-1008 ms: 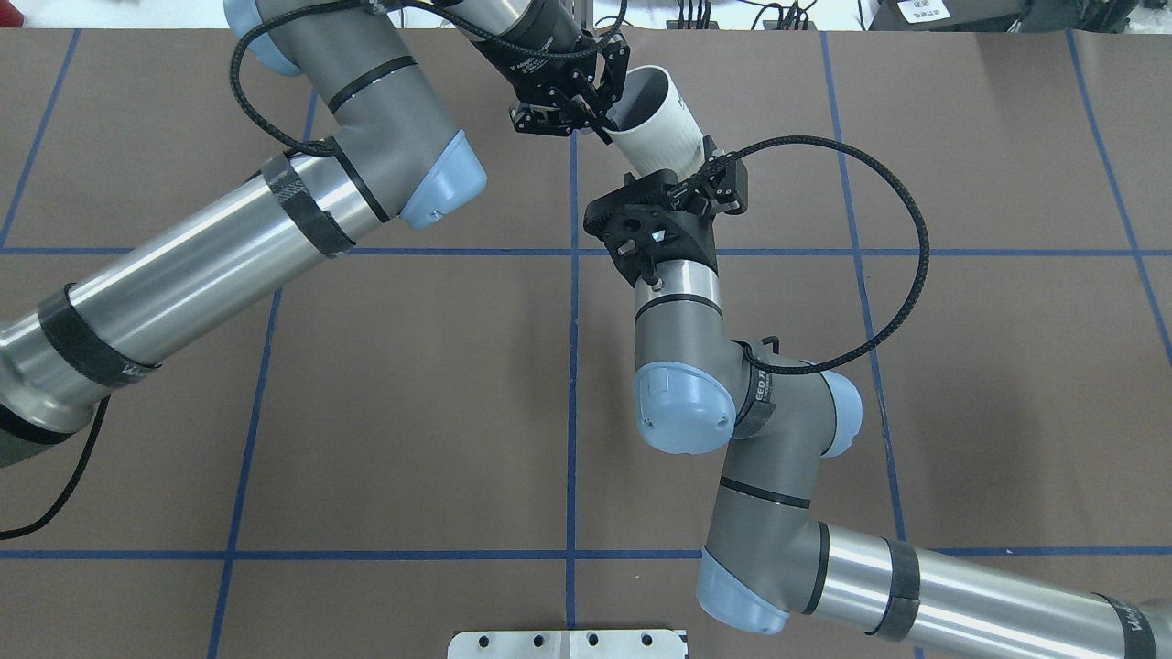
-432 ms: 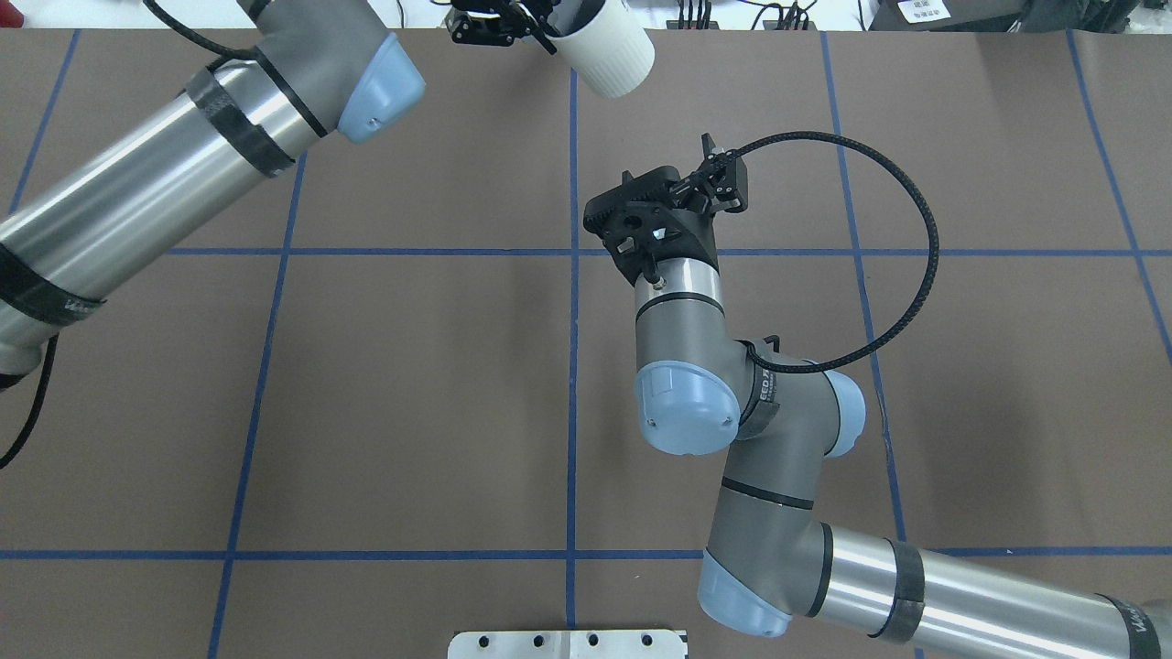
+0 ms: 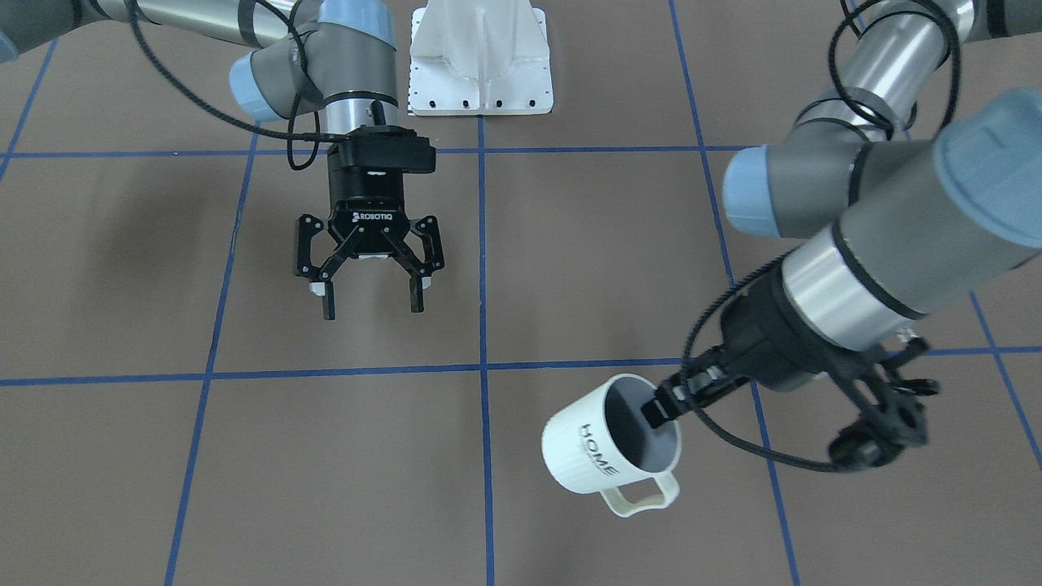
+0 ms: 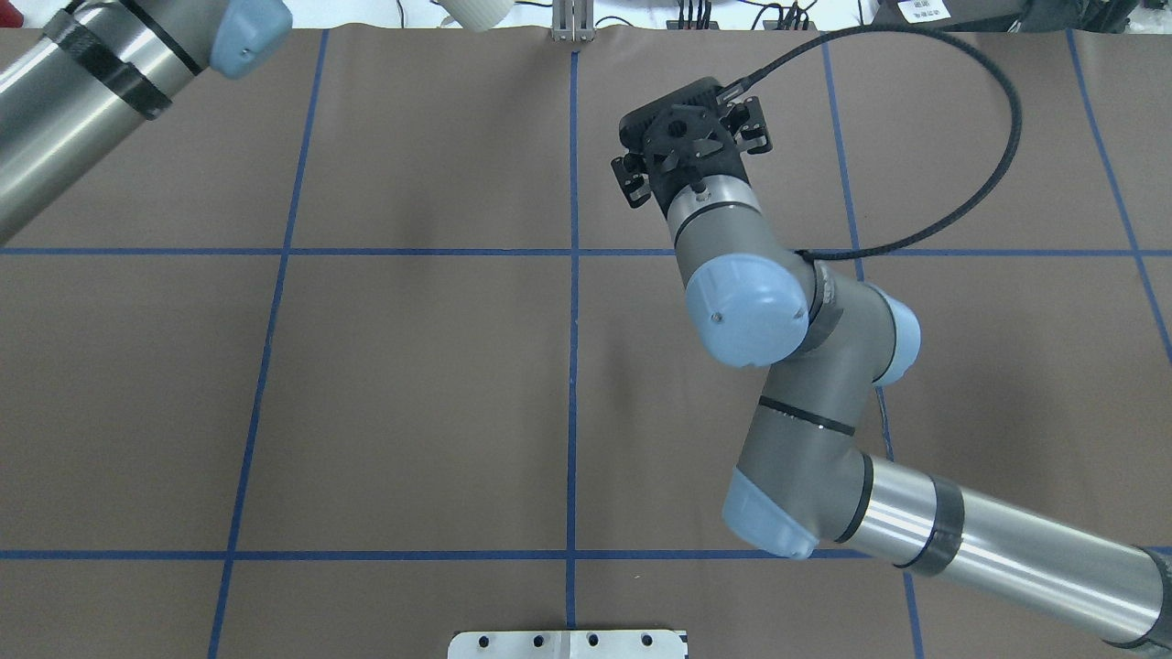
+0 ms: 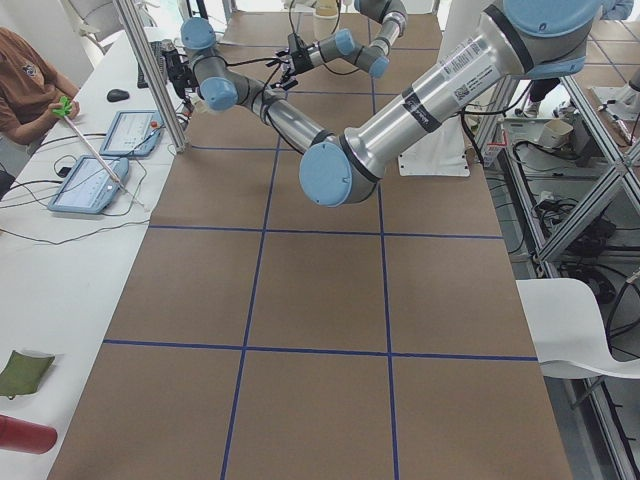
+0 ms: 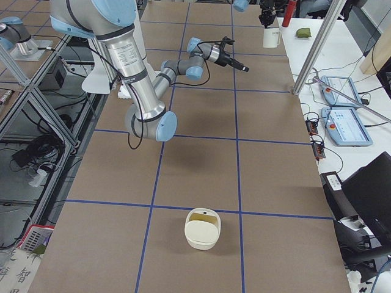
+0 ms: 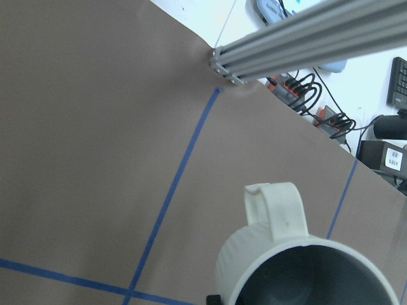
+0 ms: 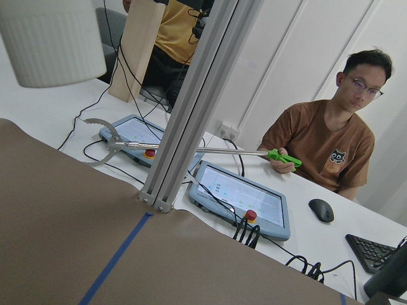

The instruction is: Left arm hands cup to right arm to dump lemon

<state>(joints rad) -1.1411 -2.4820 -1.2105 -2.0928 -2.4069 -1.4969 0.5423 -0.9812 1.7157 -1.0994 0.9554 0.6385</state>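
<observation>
The cup [image 3: 594,456], a white ribbed mug lettered "HOME" with a grey inside, hangs tilted above the brown table. My left gripper [image 3: 663,400] is shut on its rim, one finger inside the mouth. In the left wrist view the cup [image 7: 286,254] fills the lower edge, handle pointing away. Only its base [image 4: 476,13] shows at the top of the overhead view. The lemon is not visible; what shows of the cup's inside looks bare. My right gripper [image 3: 370,293] hangs open and empty, well apart from the cup, fingers pointing mostly sideways.
A white handled container [image 6: 202,229] with something yellowish inside stands near the table's right end. An aluminium post [image 8: 191,108] rises at the far edge. Beyond it lie tablets [image 8: 241,197], and a seated person [image 8: 324,146] holds a green-handled grabber stick.
The left arm has carried the cup away from the right gripper toward the far edge, nearly out of the overhead view. The right wrist has turned and shifted farther out, with nothing in its fingers.
</observation>
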